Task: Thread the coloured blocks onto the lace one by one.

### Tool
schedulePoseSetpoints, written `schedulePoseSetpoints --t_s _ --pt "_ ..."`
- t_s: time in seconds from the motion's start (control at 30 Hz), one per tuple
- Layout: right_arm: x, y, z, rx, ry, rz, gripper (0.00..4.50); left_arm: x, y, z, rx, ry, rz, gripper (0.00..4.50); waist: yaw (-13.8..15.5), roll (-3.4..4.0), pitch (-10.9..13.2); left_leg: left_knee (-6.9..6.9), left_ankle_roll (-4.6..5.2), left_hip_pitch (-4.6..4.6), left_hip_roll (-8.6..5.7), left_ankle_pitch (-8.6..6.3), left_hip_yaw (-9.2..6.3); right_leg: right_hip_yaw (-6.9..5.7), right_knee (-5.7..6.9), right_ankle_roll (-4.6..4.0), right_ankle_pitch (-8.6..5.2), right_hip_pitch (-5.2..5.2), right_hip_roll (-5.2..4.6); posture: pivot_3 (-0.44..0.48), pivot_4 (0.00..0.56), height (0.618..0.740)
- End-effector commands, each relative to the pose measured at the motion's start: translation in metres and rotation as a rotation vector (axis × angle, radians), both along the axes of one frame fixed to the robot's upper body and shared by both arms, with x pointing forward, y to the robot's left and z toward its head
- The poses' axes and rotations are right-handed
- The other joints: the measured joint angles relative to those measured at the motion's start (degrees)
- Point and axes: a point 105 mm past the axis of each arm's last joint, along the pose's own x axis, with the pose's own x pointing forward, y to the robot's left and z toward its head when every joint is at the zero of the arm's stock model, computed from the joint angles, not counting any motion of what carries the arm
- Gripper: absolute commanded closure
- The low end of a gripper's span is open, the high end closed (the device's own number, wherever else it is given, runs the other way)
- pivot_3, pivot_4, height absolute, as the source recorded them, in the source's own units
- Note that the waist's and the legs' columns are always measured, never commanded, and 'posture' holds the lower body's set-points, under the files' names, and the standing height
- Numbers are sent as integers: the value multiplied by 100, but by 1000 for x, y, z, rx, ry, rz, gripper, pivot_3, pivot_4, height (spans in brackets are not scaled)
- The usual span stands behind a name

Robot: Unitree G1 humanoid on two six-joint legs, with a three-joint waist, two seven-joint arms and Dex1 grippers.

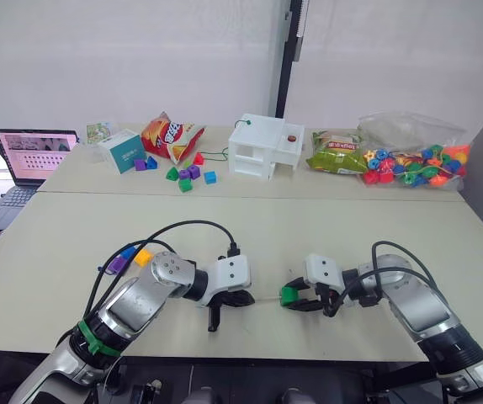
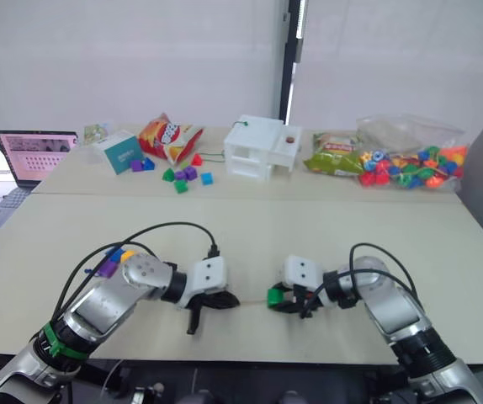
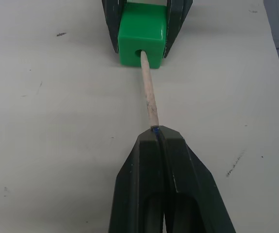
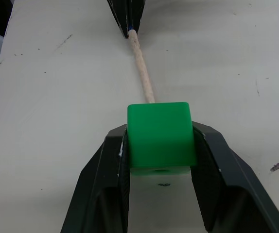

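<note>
Pale tabletop, near edge. You see the green block (image 3: 142, 33) clamped square between the right gripper's (image 4: 161, 145) fingers, its hole facing the lace's pale tip (image 3: 148, 92), which has just entered the bore. The left gripper (image 3: 156, 133) is pinched tight on the lace right behind that tip. Treat the block as light, hard and slick; hold its flat sides. The tip looks stiff, the cord behind limp, so grip close. Other blocks (image 1: 130, 259) lie beside the left arm, probably untouched.

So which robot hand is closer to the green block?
Right. The right gripper clamps the green block between its fingers; the left gripper pinches the lace's pale tip, poking into its hole.
</note>
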Motion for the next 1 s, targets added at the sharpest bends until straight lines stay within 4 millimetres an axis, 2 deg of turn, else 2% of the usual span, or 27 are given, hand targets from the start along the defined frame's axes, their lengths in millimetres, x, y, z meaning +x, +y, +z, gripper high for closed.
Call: schedulePoseSetpoints --t_s 0.03,0.33,0.47,0.7,0.83,0.93,1.0 --pt "-8 3 -8 -18 28 26 3315 0 -6 7 -13 -26 -26 4500 0 0 0 0 0 0 0 0 0 0 0 0 0 0 0 0 150 740" --pt "-9 2 -9 -24 30 20 3315 -1 -25 8 -44 -32 -71 4500 6 0 0 1 0 0 -2 0 0 0 0 0 0 1 -1 0 150 740" --pt "-10 1 -9 -25 32 15 3315 1 -42 10 -84 -46 -98 4500 23 0 0 4 0 0 -3 0 -1 -2 -2 0 0 4 -2 0 150 740" --pt "-9 1 -9 -25 31 3 3315 -4 -60 15 -143 -23 -140 4500 15 0 0 4 1 -3 -1 0 -1 -1 -2 0 0 2 0 0 150 740" --pt "-9 1 -9 -23 30 -1 3315 -1 -56 8 -126 -30 -125 4500 14 0 0 4 1 -2 -1 0 -1 -1 -2 0 0 2 0 0 150 740" --pt "-8 1 -9 -20 30 -6 3315 7 -51 13 -166 -37 -82 4500 14 0 0 4 0 -1 -2 0 -1 -1 -2 0 0 3 -1 0 150 740" --pt "-8 0 -10 -18 31 -11 3315 4 -41 11 -157 -17 -99 3901 12 0 0 4 0 -1 -1 0 -1 -1 -2 0 0 2 -1 0 150 740"
